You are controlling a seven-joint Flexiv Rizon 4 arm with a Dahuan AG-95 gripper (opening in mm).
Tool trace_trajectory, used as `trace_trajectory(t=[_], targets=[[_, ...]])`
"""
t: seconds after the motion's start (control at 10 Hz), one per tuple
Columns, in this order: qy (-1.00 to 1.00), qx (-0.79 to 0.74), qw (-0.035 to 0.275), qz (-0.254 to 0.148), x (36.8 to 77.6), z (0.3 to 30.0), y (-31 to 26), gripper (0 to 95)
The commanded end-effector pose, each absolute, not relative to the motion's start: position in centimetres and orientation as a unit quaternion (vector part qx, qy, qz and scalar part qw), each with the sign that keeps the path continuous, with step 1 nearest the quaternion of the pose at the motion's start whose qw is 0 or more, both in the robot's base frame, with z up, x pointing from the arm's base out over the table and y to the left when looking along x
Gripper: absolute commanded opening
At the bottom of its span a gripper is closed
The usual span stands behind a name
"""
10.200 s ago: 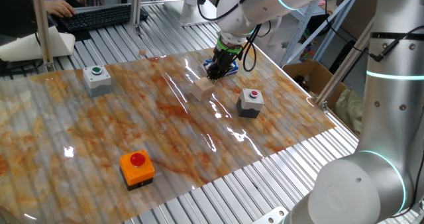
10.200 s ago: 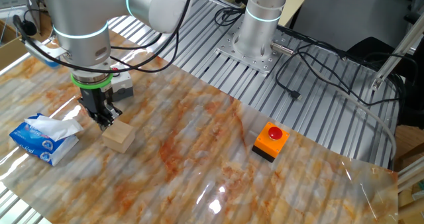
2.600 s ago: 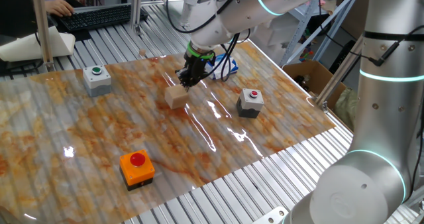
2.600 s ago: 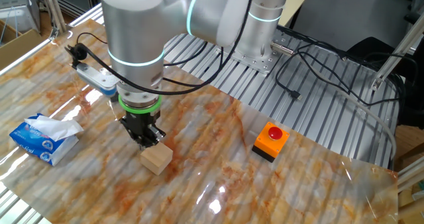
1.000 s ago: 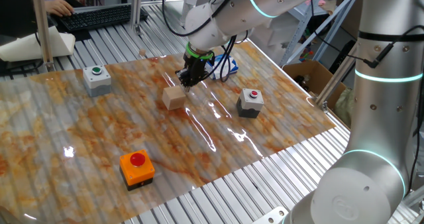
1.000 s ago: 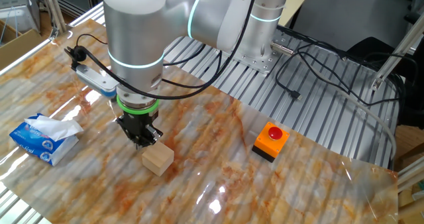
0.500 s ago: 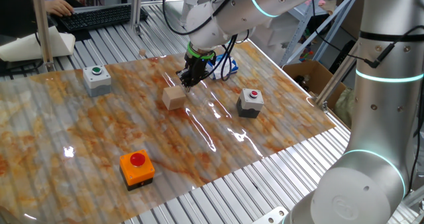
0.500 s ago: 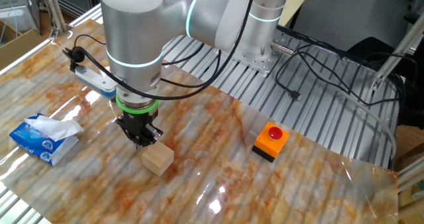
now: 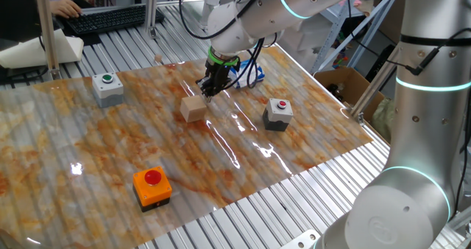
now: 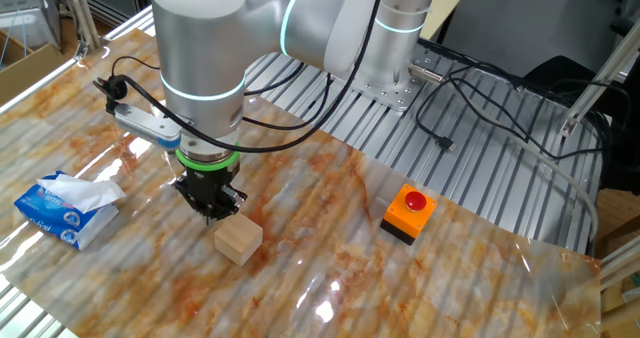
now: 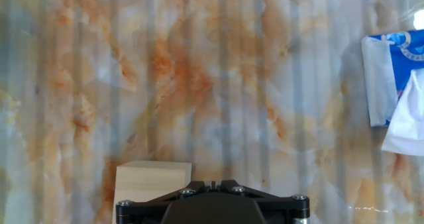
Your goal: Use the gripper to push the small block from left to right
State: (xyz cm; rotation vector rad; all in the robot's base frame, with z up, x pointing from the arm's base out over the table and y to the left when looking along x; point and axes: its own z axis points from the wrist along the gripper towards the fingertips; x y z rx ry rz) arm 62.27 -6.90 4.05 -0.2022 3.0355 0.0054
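The small block [image 9: 194, 109] is a plain tan wooden cube on the marbled sheet. It also shows in the other fixed view [image 10: 237, 242] and at the bottom left of the hand view [image 11: 151, 179]. The gripper [image 9: 205, 91] is black with a green ring above it. It hangs just above and beside the block, its fingers together and holding nothing. In the other fixed view the gripper [image 10: 214, 214] sits a little up and left of the block, apart from it. In the hand view the gripper [image 11: 213, 183] shows only its closed tips at the bottom edge.
A grey box with a green button [image 9: 108, 88] stands at the left, a grey box with a red button [image 9: 278, 113] at the right, an orange box with a red button [image 9: 151, 186] in front. A blue tissue pack [image 10: 67, 209] lies behind the gripper.
Over ten seconds the gripper pushed the block across the sheet. In the last second the block stays put and the gripper stays at the same height.
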Motion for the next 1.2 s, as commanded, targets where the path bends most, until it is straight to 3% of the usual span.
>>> trace_trajectory(t=[0.1, 0.4, 0.9, 1.2], targets=[[0.994, -0.099, 0.049, 0.0, 62.31, 4.03, -6.91, 0.0], [0.995, -0.089, 0.048, 0.002, 62.31, 4.03, -6.91, 0.0], [0.997, -0.022, 0.046, 0.054, 62.05, 3.26, -6.76, 0.0], [0.997, -0.008, 0.047, 0.057, 62.07, 3.25, -6.52, 0.0]])
